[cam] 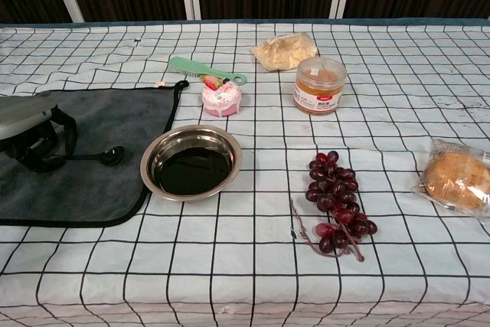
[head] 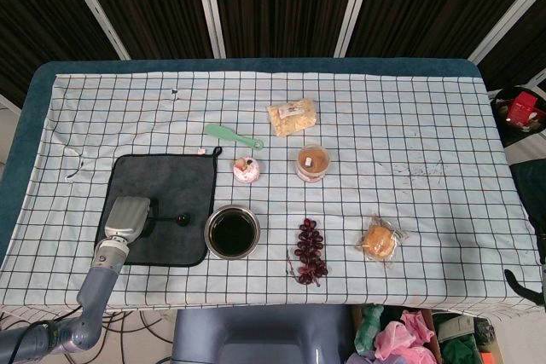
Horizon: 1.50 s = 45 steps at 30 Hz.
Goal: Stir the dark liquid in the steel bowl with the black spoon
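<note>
Left hand (cam: 31,137) sits on the grey mat (head: 175,189), fingers curled down over the handle of the black spoon (cam: 96,156), whose bowl end pokes out toward the steel bowl (cam: 191,162). I can't tell whether the fingers actually pinch the handle or only cover it, so I treat the grip as unconfirmed. My right hand shows only at the right edge of the head camera.

What worries me: if the hold is loose, the spoon may slip or swing as I lift and drop back on the mat. The steel bowl stands just beyond the mat's edge on the spoon side, holding the dark liquid (cam: 191,170); it is shallow and probably light, so a low approach could knock the rim, push it across the checked cloth (head: 409,125), or slop liquid over it.

Count, outward from the hand: one spoon, one mat, one steel bowl. Past the bowl, one bunch of grapes (cam: 334,201) and one wrapped bun (cam: 458,180). Farther off, one pink cupcake (cam: 220,96), one green comb (cam: 200,70), one lidded jar (cam: 319,84), one bag of snacks (cam: 285,50).
</note>
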Available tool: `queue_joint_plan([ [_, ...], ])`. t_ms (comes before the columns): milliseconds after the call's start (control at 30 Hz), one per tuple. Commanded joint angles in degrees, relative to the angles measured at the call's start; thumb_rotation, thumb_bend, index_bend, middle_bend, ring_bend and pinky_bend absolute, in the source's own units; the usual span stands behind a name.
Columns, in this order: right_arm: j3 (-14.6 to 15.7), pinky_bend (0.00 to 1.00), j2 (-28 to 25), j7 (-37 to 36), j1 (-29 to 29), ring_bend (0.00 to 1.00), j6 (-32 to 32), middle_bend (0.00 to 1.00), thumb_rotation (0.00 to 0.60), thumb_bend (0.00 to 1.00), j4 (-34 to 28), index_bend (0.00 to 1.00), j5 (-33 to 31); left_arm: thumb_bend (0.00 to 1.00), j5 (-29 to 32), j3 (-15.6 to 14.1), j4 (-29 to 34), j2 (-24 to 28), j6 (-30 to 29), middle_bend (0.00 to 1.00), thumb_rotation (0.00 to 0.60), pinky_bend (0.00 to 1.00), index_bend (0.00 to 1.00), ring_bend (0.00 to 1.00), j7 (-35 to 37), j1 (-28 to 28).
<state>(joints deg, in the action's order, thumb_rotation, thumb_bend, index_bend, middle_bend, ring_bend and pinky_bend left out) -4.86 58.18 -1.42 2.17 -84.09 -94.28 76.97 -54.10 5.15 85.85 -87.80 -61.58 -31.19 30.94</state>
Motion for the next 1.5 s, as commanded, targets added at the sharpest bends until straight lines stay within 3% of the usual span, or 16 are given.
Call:
queue_joint_plan([
  [33, -0.02, 0.21, 0.02, 0.03, -0.02, 0.06, 0.05, 0.01, 0.600, 0.23, 0.03, 0.07, -0.09, 0.39, 0.23, 0.06, -0.05, 0.02, 0.08, 0.85, 0.600, 0.87, 0.53, 0.88, -0.16, 0.10],
  [1067, -0.05, 0.21, 0.00, -0.06, -0.07, 0.06, 0.17, 0.01, 0.600, 0.23, 0.03, 0.07, -0.24, 0.39, 0.58, 0.01, -0.58, -0.60, 0.09, 0.84, 0.600, 0.87, 0.52, 0.88, -0.69, 0.58],
  [1500, 0.01, 0.21, 0.09, 0.11, -0.20, 0.06, 0.38, 0.01, 0.600, 0.23, 0.05, 0.07, -0.20, 0.44, 0.58, 0.18, -0.92, -0.80, -0.10, 0.85, 0.600, 0.87, 0.54, 0.88, -0.38, 0.64],
])
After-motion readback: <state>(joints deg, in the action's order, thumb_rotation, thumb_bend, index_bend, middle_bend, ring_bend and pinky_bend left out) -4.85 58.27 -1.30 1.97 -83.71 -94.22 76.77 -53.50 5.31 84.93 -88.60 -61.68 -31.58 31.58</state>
